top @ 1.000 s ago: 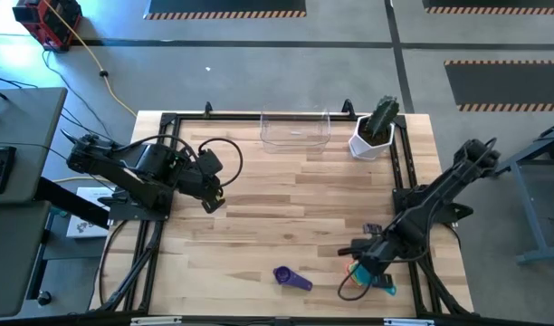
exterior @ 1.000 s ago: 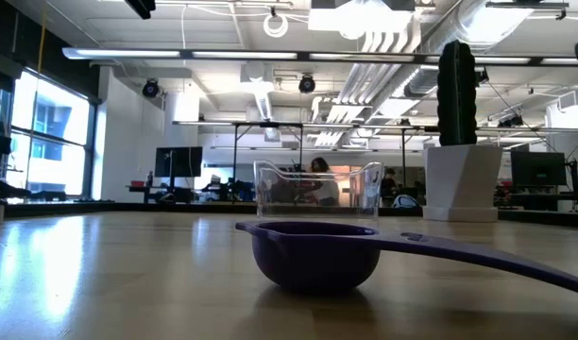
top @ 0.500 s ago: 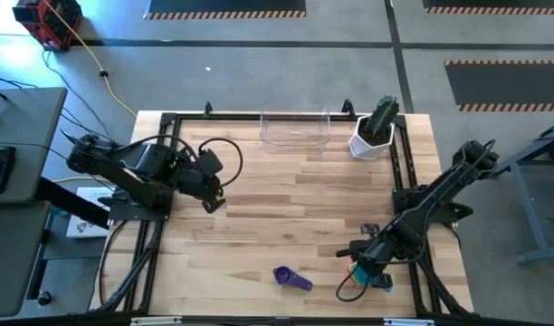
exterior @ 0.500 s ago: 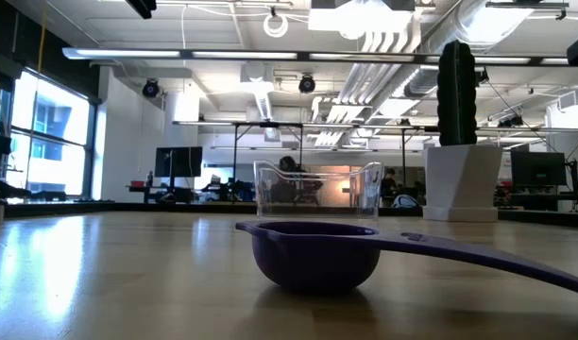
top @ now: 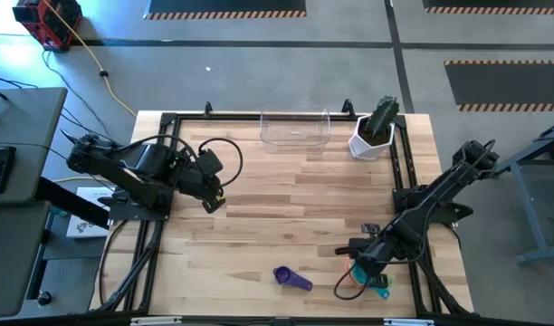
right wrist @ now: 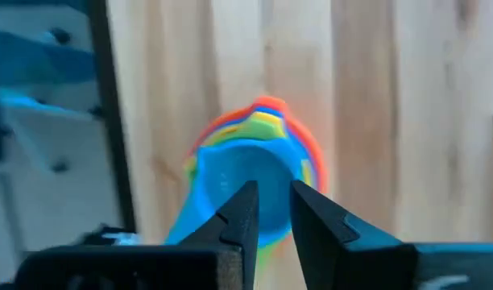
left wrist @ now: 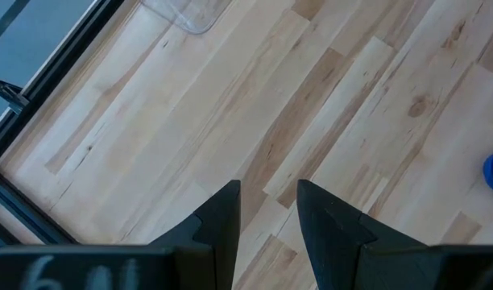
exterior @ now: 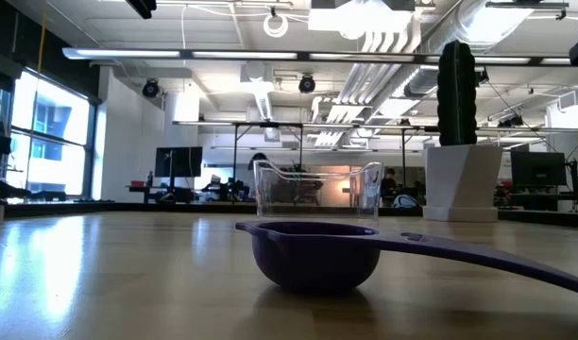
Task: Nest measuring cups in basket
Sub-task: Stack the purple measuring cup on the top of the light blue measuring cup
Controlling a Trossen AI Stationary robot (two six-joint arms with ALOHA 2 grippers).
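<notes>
A nested stack of measuring cups (right wrist: 250,173), blue innermost with yellow, orange and red rims around it, stands on the table near its right near corner (top: 377,282). My right gripper (right wrist: 273,201) is right over it, fingers a narrow gap apart above the blue cup's hollow. The purple cup (top: 283,274) rests alone on its base near the near edge, large in the low view (exterior: 317,255), with its handle pointing right. The clear basket (top: 295,131) stands at the far edge. My left gripper (top: 215,201) waits open above the table's left part. My right gripper points down into the stack from above, its fingers (right wrist: 242,213) over the blue cup's inside (right wrist: 230,181). Whether they touch the cup I cannot tell; the fingers themselves hide that spot.
A white pot with a green cactus (top: 375,131) stands right of the basket at the far right corner. Black frame rails run along the table's left and right sides. Bare wood lies between the purple cup and the basket (left wrist: 186,12).
My right gripper has crept a little farther over the cup stack, which now shows less in the high view. The purple cup, the basket and the left arm have kept still.
</notes>
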